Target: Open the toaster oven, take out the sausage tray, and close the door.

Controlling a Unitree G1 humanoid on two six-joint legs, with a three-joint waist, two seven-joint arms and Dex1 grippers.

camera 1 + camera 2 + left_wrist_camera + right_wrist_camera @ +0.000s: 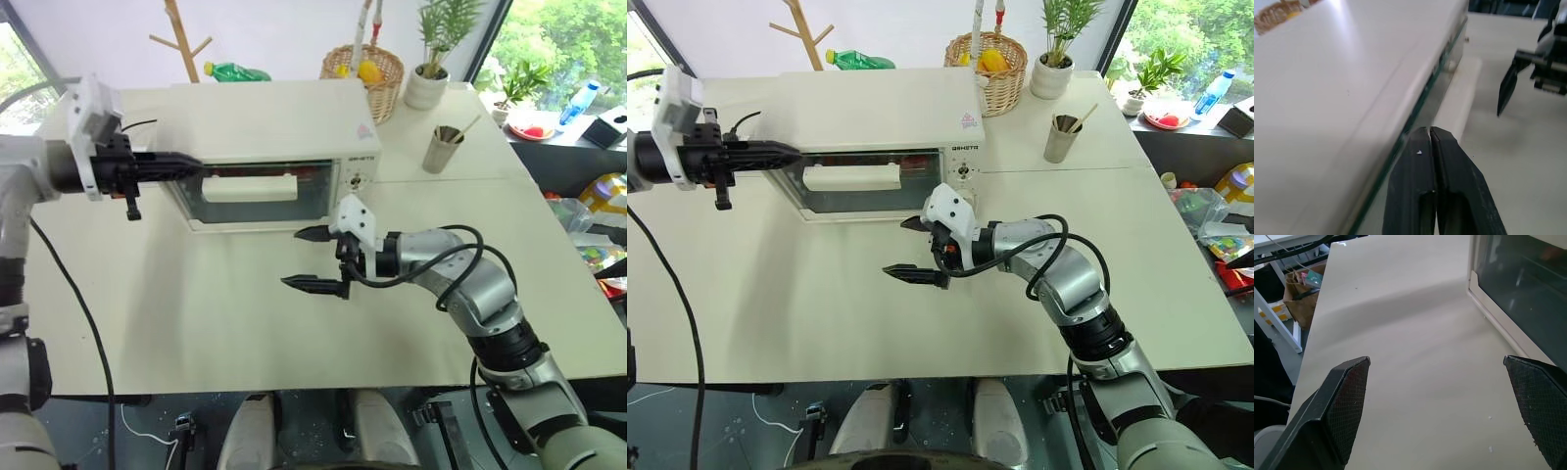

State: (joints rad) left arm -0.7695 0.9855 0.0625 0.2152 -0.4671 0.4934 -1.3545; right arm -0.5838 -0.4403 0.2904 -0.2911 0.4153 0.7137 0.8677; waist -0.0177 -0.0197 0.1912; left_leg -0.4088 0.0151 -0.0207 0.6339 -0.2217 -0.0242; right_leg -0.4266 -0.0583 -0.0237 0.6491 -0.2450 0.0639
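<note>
While the door is shut, the parts stand as follows.
Toaster oven (284, 122): boxy, cream-white, smooth-topped; it sits on the table (225, 313) with its long axis running left to right and its glass front facing the robot.
Door (257, 192): clear glass, closed flat against the oven front; a wide cream bar handle (250, 185) lies across it, parallel to the oven's long axis.
Sausage tray (312, 176): inside the oven, behind the glass; little more than a reddish strip can be made out.
Left pincer (194, 164): black fingers pressed together, holding nothing; its tip is at the oven's upper left front corner, just above the handle's end.
Right pincer (312, 259): fingers spread wide, empty, textured pads; it hovers over the table in front of the oven's knob (355, 182) panel, pointing left.
</note>
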